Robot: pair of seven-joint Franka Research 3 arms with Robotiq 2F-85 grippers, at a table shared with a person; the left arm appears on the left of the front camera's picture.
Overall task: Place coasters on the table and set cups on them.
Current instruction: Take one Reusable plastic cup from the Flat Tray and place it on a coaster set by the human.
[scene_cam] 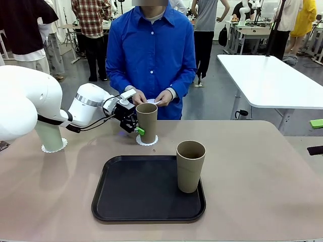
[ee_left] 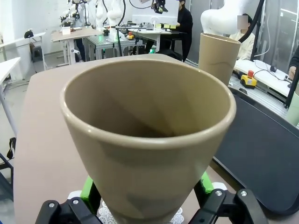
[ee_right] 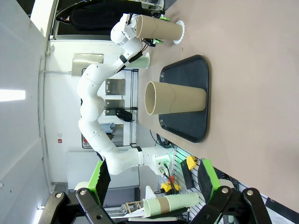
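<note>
Tan cup [scene_cam: 147,122] stands on its coaster [scene_cam: 155,139], between the left gripper [ee_left: 147,185]'s pads.
The pads are just flanking it, not squeezing. The cup looks light, stiff, smooth and tippy, best held low. Right gripper [ee_right: 153,177] gapes empty.

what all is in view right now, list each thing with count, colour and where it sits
tan cups: 2, brownish-tan, one on the middle coaster, the other on the tray's right part
mint cup: 1, pale green, on the left coaster
coasters: 2, white and lacy, on the table, one under each of those cups, the left one
white piece: 1, white, between the person's hands, too small to tell what it is
tray: 1, black, near middle of the table
table: 1, beige, foreground
white table: 1, white, behind on the right
person's hands: 2, at the far edge
left gripper: black with green pads, jaws either side of the middle cup's base, open, not gripping
right gripper: black with green pads, open, empty
</note>
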